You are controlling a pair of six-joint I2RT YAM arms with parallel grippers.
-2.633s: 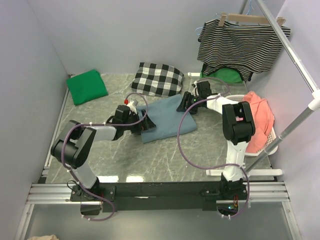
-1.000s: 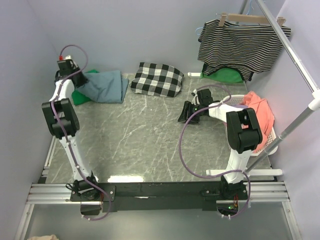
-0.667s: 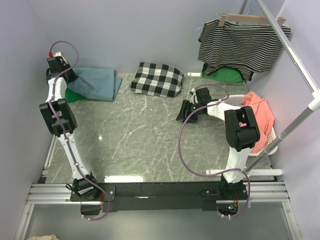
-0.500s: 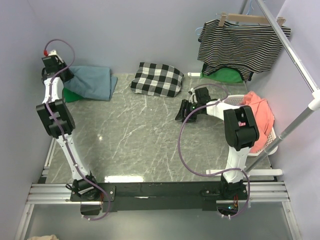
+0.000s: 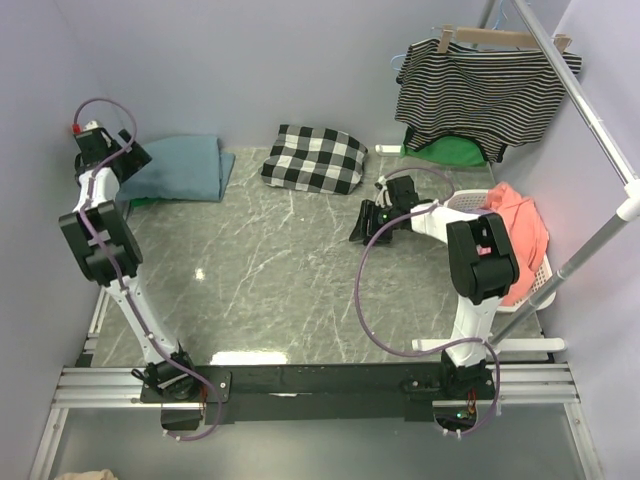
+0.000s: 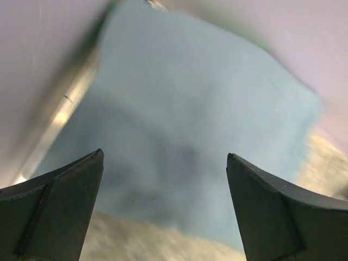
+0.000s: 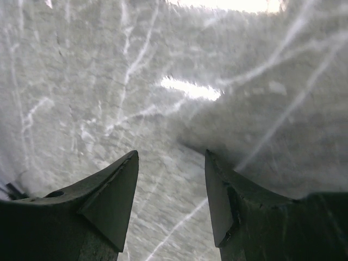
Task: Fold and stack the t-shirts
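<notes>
The slate-blue t-shirt (image 5: 182,168) lies folded at the back left of the table, on top of the bright green t-shirt, of which only a sliver (image 5: 139,200) shows at the near left edge. My left gripper (image 5: 122,162) hangs at the blue shirt's left end by the wall. In the left wrist view its fingers stand wide open (image 6: 164,154) with the blue t-shirt (image 6: 196,109) below and nothing between them. My right gripper (image 5: 360,222) is low over the bare marble table (image 7: 109,81), open (image 7: 171,153) and holding nothing.
A black-and-white checked cloth (image 5: 313,157) lies at the back centre. A striped top (image 5: 485,92) hangs on a hanger at the back right, with green cloth (image 5: 448,152) under it. A white basket (image 5: 540,285) with coral cloth (image 5: 515,235) stands right, below a slanted metal rail (image 5: 590,115).
My left gripper carried the blue t-shirt onto the green one, opened and let it go, then drew back to the left. The right arm has barely shifted.
</notes>
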